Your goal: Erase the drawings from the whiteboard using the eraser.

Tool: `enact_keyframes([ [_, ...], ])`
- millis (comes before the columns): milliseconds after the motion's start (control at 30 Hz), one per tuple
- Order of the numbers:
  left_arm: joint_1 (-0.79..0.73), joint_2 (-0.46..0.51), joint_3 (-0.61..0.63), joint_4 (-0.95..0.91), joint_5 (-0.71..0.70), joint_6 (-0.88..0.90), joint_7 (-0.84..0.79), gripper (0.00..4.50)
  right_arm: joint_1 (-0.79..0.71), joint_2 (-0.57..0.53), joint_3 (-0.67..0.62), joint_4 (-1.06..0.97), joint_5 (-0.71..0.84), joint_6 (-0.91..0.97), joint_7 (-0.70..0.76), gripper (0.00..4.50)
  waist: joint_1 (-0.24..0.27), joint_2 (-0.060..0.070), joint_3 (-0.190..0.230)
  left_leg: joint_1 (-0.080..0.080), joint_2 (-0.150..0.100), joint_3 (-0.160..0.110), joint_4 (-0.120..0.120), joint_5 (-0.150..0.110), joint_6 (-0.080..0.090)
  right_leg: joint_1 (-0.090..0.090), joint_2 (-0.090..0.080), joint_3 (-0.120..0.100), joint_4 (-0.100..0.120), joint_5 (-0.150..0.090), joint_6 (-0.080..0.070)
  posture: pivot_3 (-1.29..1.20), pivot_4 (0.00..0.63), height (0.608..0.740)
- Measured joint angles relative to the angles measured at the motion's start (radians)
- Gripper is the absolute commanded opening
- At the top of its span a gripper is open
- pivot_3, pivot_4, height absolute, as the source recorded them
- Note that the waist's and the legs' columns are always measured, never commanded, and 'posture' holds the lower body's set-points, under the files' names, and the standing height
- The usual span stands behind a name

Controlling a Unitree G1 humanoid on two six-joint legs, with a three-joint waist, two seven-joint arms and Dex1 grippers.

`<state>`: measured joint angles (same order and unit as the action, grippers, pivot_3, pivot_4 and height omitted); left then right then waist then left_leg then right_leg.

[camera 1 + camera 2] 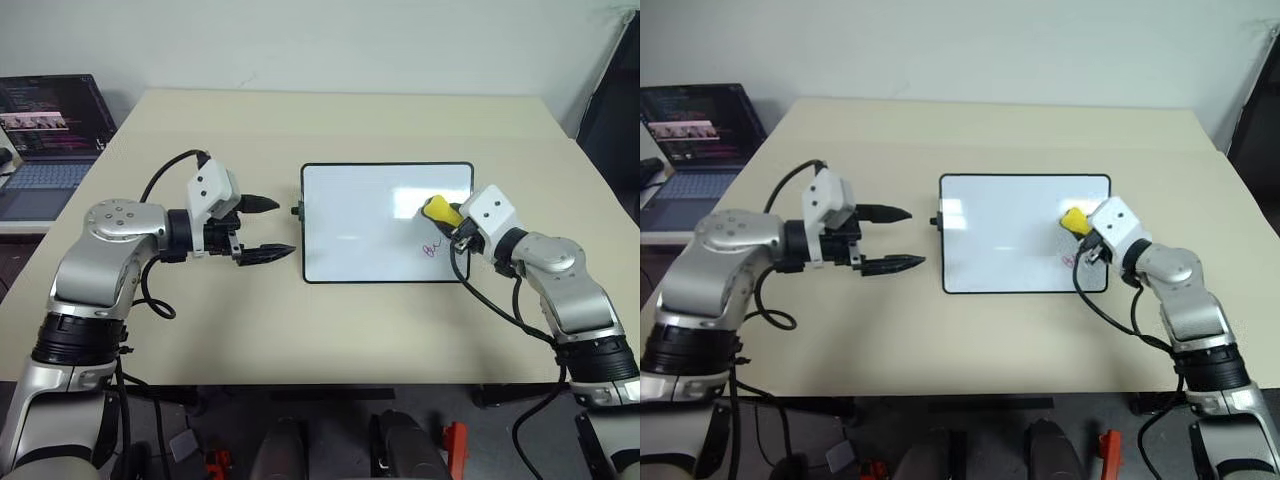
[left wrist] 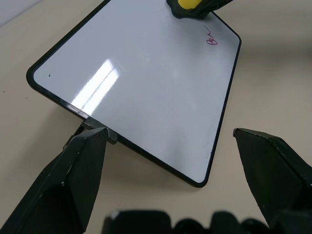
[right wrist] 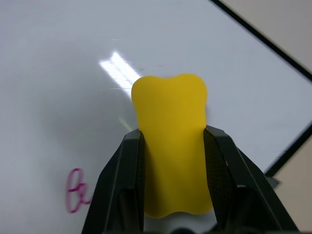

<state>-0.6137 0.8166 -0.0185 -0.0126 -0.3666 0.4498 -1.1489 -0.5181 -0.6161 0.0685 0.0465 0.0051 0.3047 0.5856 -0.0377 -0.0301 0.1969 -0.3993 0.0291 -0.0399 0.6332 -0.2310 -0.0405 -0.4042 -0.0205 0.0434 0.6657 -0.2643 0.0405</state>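
Eraser [image 3: 173,146]: small yellow block, clamped between the two black fingers of the right gripper [image 1: 452,222], its free end poking forward over the right part of the whiteboard [image 1: 370,225]; whether it touches the glossy surface cannot be told. Whiteboard: lies flat on the beige table [image 1: 300,330], black-framed, small side knob [image 1: 296,211] facing the left gripper [image 1: 264,228]. Drawings: one pink-purple scribble [image 1: 432,249] visible near the board's right edge, just beside the eraser and on the robot's side of it; no other marks can be made out. Left gripper: jaws spread wide, holding nothing, hovering just beside the board's left edge, apart from it. Laptop [image 1: 45,140]: off at the far left, clear of the work. Risks, as judged: the board is unrestrained, so a firm stroke may push it across the table rather than wipe ink, the open left gripper giving no support. The eraser sits off the scribble, so a sweep on its present line could miss the mark. Pressing too steeply may twist the block in the fingers or lose it; too light a pass may smear the ink.
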Motion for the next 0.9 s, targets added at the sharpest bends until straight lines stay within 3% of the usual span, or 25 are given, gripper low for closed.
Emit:
enact_keyframes([
  [267, -0.001, 0.002, -0.001, -0.015, -0.001, 0.003, -0.001, 4.50, 0.021, -0.020, 0.004, 0.110, -0.037, -0.111, -0.013, 1.33, 0.000, -0.003, -0.002, 0.002, 0.000, 0.000, 0.012, 0.000, 0.000, 0.006, 0.001, 0.001, 0.002, 0.004, 0.006, 0.00, 0.150, 0.740],
  [400, 0.004, 0.009, 0.002, -0.027, -0.003, 0.006, 0.000, 4.50, 0.070, -0.055, 0.001, 0.103, -0.033, -0.101, 0.046, 1.33, 0.002, -0.004, -0.002, 0.012, 0.000, 0.000, 0.012, 0.001, 0.001, 0.018, 0.001, 0.002, -0.003, 0.003, 0.004, 0.00, 0.150, 0.740],
  [567, 0.002, 0.008, 0.002, -0.027, -0.003, 0.007, 0.000, 4.50, 0.098, -0.049, 0.041, 0.022, -0.033, -0.033, 0.120, 1.32, -0.010, -0.004, -0.003, 0.015, 0.001, 0.001, 0.012, 0.001, 0.001, 0.018, 0.002, 0.004, -0.001, 0.003, 0.003, 0.00, 0.150, 0.740],
  [733, -0.015, -0.001, 0.000, -0.023, -0.002, 0.002, -0.001, 4.50, 0.150, -0.007, 0.168, -0.087, -0.043, 0.028, 0.192, 1.32, -0.021, -0.004, -0.003, 0.015, 0.002, 0.001, 0.010, 0.001, 0.001, 0.018, 0.002, 0.003, -0.001, 0.005, 0.007, 0.00, 0.150, 0.740],
  [900, -0.016, -0.005, -0.001, -0.015, -0.002, 0.002, -0.001, 4.50, 0.146, 0.003, 0.184, -0.105, -0.066, 0.054, 0.188, 1.32, -0.020, -0.006, -0.004, 0.015, 0.002, 0.001, 0.010, 0.001, 0.001, 0.017, 0.002, 0.004, -0.002, 0.006, 0.008, 0.00, 0.150, 0.740],
])
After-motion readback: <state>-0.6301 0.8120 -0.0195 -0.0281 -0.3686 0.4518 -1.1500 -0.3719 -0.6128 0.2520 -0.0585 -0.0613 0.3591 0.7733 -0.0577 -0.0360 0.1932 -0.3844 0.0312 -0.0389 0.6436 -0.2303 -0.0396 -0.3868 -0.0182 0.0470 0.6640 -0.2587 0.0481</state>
